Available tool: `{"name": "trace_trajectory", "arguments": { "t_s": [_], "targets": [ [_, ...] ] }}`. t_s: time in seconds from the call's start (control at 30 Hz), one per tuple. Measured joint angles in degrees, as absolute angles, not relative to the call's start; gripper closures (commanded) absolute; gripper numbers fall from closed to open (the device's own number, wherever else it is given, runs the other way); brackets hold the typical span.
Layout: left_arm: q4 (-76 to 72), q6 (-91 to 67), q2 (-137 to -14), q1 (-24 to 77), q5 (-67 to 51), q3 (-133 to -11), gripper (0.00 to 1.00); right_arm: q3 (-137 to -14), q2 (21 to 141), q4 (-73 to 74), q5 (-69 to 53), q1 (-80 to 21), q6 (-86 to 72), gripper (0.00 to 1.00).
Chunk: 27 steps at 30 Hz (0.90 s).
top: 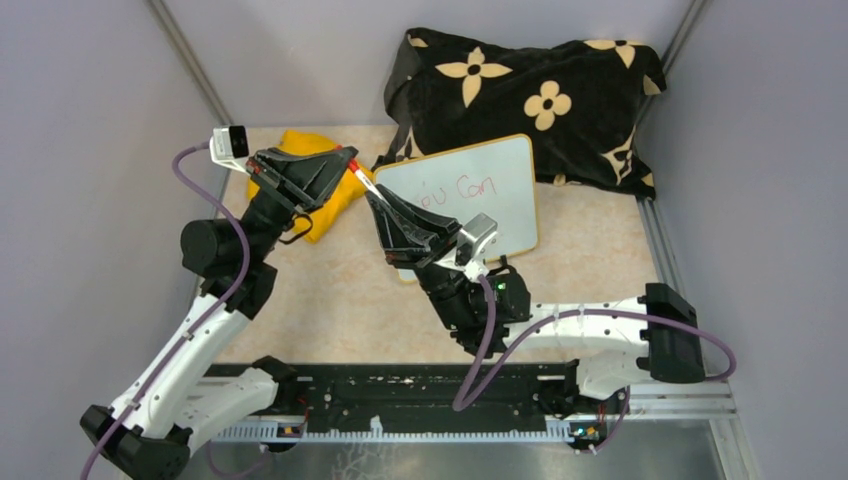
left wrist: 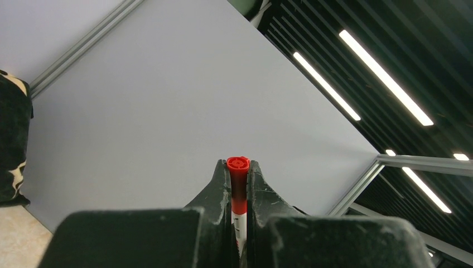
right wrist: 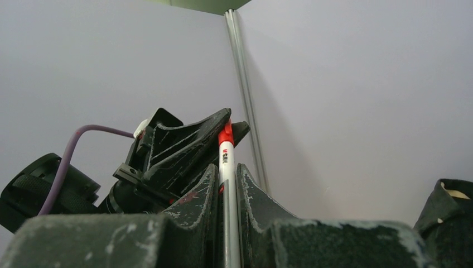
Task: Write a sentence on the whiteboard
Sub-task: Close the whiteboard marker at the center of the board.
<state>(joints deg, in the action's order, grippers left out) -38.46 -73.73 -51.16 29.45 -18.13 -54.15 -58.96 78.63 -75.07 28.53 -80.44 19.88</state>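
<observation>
The whiteboard (top: 505, 175) leans against a black flowered cushion at the back of the table. Red handwriting, the sentence (top: 465, 190), shows one line reading "ou Can"; its start is hidden behind my right gripper. A white marker (top: 362, 176) with a red cap (left wrist: 238, 170) is held between both grippers, left of the board. My left gripper (top: 345, 160) is shut on the red cap end. My right gripper (top: 374, 196) is shut on the white barrel (right wrist: 227, 167), its tips just below the cap. Both wrist views face the grey walls.
A yellow cloth (top: 325, 215) lies crumpled under the left gripper. The black cushion (top: 540, 90) with tan flowers fills the back right. Grey walls close in on the table's left, back and right.
</observation>
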Motion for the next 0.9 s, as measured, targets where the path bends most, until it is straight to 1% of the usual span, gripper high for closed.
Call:
{"name": "trace_trajectory", "arguments": {
  "t_s": [0.57, 0.83, 0.87, 0.9],
  "targets": [
    [-43.2, -68.0, -54.6, 40.4, -3.7, -54.8, 1.0, -60.5, 79.3, -77.9, 28.1, -79.2, 18.9, 1.0],
    [-45.0, -65.7, -55.0, 42.5, 0.1, -55.0, 1.0, -61.6, 79.9, -78.1, 27.1, -78.5, 17.9, 1.0],
    [-44.8, -65.1, -54.4, 42.6, 0.5, -54.8, 0.99, -61.6, 79.9, -77.9, 26.8, -78.5, 17.8, 1.0],
    [-44.4, -64.5, -53.7, 42.7, 0.9, -54.6, 0.93, -61.6, 79.9, -77.6, 26.2, -78.5, 17.7, 1.0]
  ]
}}
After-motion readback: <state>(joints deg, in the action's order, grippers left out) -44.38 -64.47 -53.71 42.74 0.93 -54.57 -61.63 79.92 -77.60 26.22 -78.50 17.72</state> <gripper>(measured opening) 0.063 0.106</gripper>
